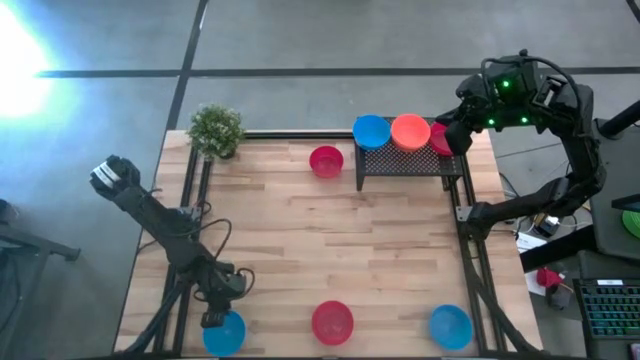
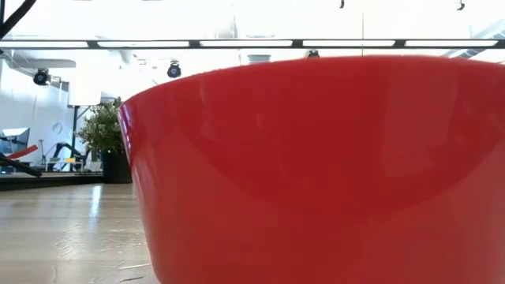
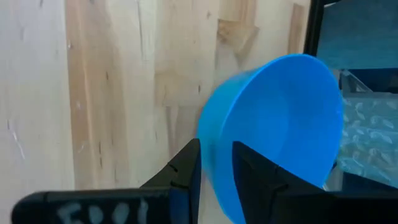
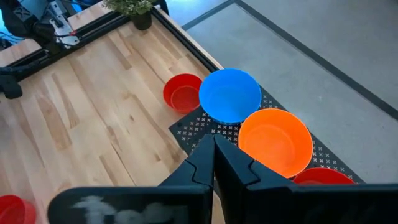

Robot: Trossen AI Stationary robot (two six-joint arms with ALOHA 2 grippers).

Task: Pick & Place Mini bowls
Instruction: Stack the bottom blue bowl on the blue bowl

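At the table's near left corner a blue mini bowl [image 1: 226, 334] [image 3: 280, 124] is level, and my left gripper [image 1: 214, 319] [image 3: 214, 152] is part open around its rim. A red bowl [image 1: 332, 322] [image 2: 316, 173] and another blue bowl [image 1: 450, 326] rest on their bases along the near edge. A second red bowl [image 1: 326, 160] [image 4: 182, 92] stands on the far part of the table. On the black perforated stand [image 1: 405, 160] sit a blue bowl [image 4: 230, 94], an orange one [image 4: 275, 142] and a red one [image 4: 323, 177]. My right gripper [image 1: 455, 135] [image 4: 214, 152] hangs shut above that stand, holding nothing. My left gripper straddles the blue bowl's rim [image 3: 214, 180], not yet holding it, on the side nearest the arm. One finger [image 3: 255, 171] is inside the bowl and the other finger [image 3: 185, 171] is outside, with the wall between them. The fingers slant down from above. The bowl is level; whether its base touches the table I cannot tell.
A small green potted plant [image 1: 215, 130] stands at the far left corner. Black frame rails [image 1: 190, 200] run along the table's left and right edges. Bare wood lies in the middle of the table [image 1: 330, 240].
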